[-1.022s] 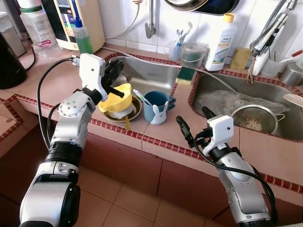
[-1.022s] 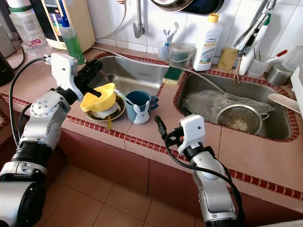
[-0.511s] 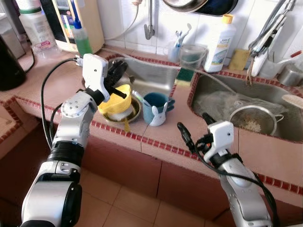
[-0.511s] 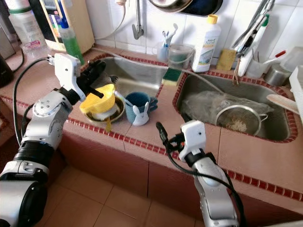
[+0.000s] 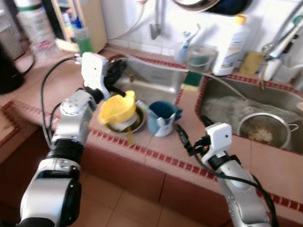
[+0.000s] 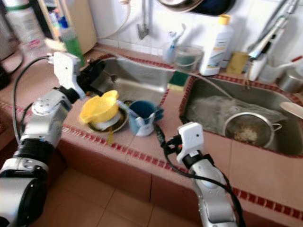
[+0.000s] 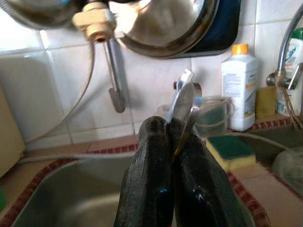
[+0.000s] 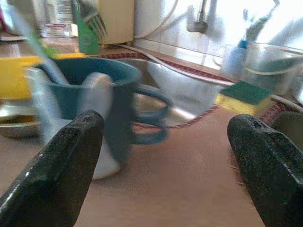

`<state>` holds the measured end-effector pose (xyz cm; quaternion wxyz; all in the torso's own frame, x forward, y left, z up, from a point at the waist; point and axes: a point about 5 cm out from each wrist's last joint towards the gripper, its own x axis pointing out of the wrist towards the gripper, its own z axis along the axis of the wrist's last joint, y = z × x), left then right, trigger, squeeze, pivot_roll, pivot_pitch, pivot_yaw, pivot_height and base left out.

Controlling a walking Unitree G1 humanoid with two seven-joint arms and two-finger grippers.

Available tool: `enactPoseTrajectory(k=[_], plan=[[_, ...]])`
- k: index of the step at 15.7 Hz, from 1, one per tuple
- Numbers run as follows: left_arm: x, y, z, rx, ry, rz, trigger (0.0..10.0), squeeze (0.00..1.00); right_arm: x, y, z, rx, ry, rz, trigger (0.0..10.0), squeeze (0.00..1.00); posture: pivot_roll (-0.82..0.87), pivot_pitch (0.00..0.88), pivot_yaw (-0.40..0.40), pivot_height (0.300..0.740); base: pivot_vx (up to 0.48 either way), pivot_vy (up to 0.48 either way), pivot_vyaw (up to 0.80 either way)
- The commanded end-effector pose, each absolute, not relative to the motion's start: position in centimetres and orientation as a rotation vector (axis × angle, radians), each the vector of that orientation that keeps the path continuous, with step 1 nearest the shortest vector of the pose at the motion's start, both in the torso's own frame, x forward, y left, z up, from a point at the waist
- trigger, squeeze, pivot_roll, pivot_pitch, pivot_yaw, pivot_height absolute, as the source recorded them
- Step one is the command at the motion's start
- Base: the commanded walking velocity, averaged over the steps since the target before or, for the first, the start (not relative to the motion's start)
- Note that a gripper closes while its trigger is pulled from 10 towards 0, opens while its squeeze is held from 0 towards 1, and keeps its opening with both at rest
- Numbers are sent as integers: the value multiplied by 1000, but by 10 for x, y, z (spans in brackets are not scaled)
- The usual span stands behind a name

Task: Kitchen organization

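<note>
A thin metal utensil [image 7: 185, 101] was clamped between the black fingers of the left gripper [image 5: 115, 75], held over the far-left steel sink [image 5: 156, 75]; its working end was hidden. Just near it, a yellow plastic bowl [image 5: 117, 107] lay tilted on a round metal dish [image 5: 137, 124]. A blue mug [image 5: 161, 118] stood to the right. The right gripper [image 5: 191, 135], fingers wide apart, was held just near the mug. The eye views were blurred.
</note>
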<state>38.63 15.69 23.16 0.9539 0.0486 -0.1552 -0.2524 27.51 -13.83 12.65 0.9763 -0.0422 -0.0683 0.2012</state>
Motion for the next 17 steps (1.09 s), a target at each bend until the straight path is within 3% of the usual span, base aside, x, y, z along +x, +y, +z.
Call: enactPoseTrajectory(k=[1,3,16,17], plan=[[387,147,241,110,-348,-552,10000,0,274,-144,131,-100,-146,383,10000,0,-128,25,49,740,296,0,0],[388,147,242,111,-348,-554,10000,0,274,-144,130,-101,-144,383,10000,0,-129,25,50,740,300,0,0],[385,119,222,189,-240,-730,10000,0,264,-145,126,-91,-116,368,10000,0,-145,52,81,740,0,0,0],[386,119,221,166,-233,-735,10000,286,264,-145,126,-91,-117,366,10000,0,-146,53,84,740,0,0,0]])
